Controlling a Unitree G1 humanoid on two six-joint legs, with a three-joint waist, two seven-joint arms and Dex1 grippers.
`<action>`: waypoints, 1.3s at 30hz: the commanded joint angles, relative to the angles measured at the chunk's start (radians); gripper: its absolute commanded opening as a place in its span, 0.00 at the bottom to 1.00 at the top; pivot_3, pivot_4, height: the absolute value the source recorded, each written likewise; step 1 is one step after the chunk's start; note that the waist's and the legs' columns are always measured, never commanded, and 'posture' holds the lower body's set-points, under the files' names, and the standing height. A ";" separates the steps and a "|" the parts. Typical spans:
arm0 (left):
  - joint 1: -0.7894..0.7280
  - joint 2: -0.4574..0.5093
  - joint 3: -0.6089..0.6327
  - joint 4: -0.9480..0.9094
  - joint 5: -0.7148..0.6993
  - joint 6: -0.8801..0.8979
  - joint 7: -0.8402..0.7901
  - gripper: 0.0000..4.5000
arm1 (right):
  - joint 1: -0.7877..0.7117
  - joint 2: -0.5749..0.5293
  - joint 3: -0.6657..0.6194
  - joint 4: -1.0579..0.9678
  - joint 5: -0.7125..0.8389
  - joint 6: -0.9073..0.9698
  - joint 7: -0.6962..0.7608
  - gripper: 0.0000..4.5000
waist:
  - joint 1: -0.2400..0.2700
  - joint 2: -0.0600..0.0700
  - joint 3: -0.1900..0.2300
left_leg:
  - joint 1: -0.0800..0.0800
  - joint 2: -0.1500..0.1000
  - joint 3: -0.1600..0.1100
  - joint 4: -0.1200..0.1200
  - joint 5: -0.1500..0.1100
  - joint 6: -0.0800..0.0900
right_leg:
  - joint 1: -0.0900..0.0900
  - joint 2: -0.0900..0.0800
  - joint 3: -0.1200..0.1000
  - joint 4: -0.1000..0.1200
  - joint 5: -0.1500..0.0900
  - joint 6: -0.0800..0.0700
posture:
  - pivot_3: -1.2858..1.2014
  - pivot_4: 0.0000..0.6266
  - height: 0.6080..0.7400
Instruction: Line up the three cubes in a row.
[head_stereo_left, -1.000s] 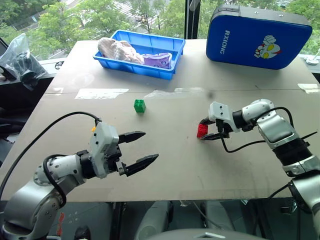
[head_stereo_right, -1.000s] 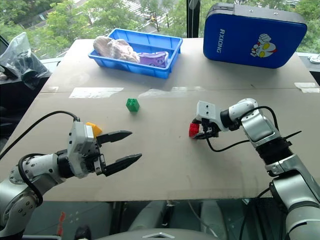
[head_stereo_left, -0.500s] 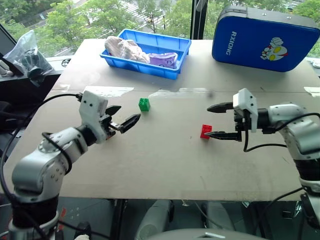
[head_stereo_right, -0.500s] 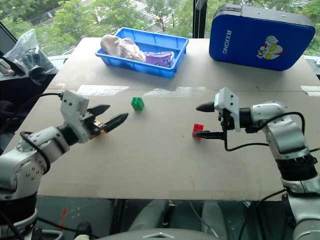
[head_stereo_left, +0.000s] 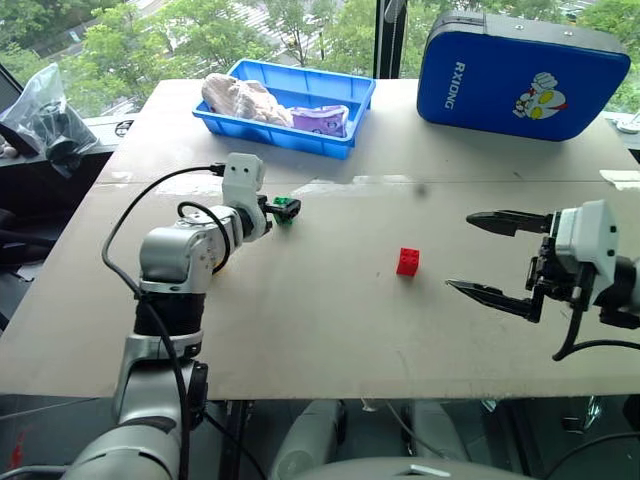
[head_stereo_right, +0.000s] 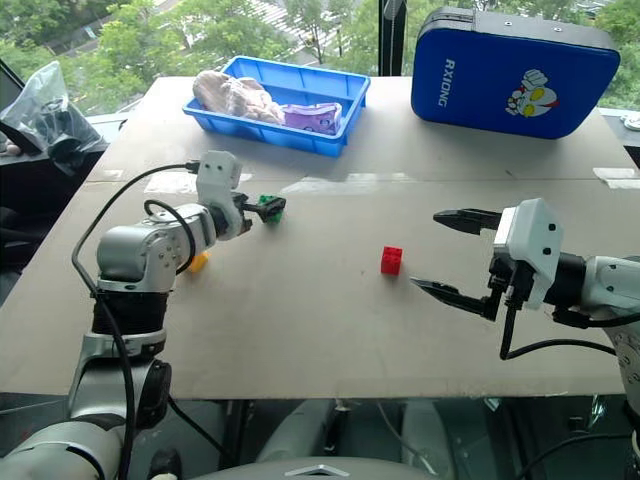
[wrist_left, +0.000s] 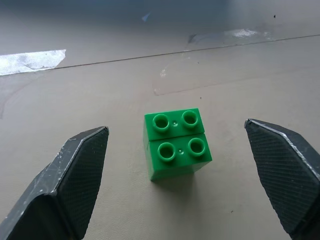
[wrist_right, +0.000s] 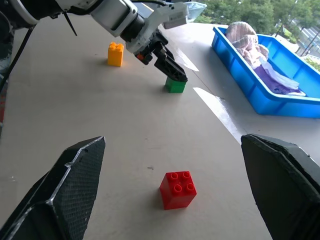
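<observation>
The left gripper (wrist_left: 177, 165) reaches out over the table (head_stereo_left: 300, 320) to the green cube (wrist_left: 176, 144), its two black fingers spread wide with the brick lying between them on the board and touching neither; in the left wrist view the cube sits upright, four studs up, with clear table on both sides before each fingertip. Seen from the head camera, this green cube (head_stereo_left: 286, 209) lies at about 10 o'clock from the red cube (head_stereo_left: 408, 261), well apart from it. The red cube stands alone near the middle of the table, studs up, free of any grip. The right gripper (head_stereo_left: 482, 255) hangs at about 3 o'clock from the red cube, near it but not touching, pointing toward it with its fingers spread wide and nothing between them; the right wrist view shows the red cube (wrist_right: 178, 189) resting on the board ahead of that open pincer. The yellow-orange cube (wrist_right: 115, 53) stands on the table beyond the left arm, at about 9 o'clock from the red one and well apart; in the right eye view it (head_stereo_right: 198, 262) peeks out just beside the left forearm. At 12 o'clock, toward the far edge, sit a blue tray (head_stereo_left: 345, 98) holding bundled cloth and a blue case (head_stereo_left: 520, 75)
</observation>
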 joint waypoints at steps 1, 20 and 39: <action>-0.032 -0.035 -0.006 0.070 0.065 -0.085 0.016 0.94 | 0.032 -0.022 -0.048 -0.054 0.033 0.010 -0.048 1.00 | 0.003 -0.001 0.000 | 0.000 0.000 0.000 0.001 0.000 0.000 | 0.000 0.000 0.000 0.000 0.000 0.000 | 0.52 0.24 1.00; 0.063 0.271 -0.188 -0.061 0.021 -0.407 -0.877 0.29 | 0.158 -0.019 -0.075 -0.113 0.116 -0.018 -0.174 1.00 | -0.005 -0.003 0.001 | -0.001 0.000 -0.001 0.002 0.000 0.000 | 0.000 0.000 -0.001 0.001 0.000 0.000 | 0.52 0.24 1.00; -0.129 0.147 -0.407 0.359 0.294 -0.932 -1.228 0.29 | 0.292 -0.037 -0.084 -0.157 0.115 -0.093 -0.129 1.00 | -0.011 -0.003 0.001 | -0.001 0.000 -0.002 0.004 0.000 0.000 | 0.002 0.000 -0.003 0.001 0.000 0.000 | 0.52 0.24 1.00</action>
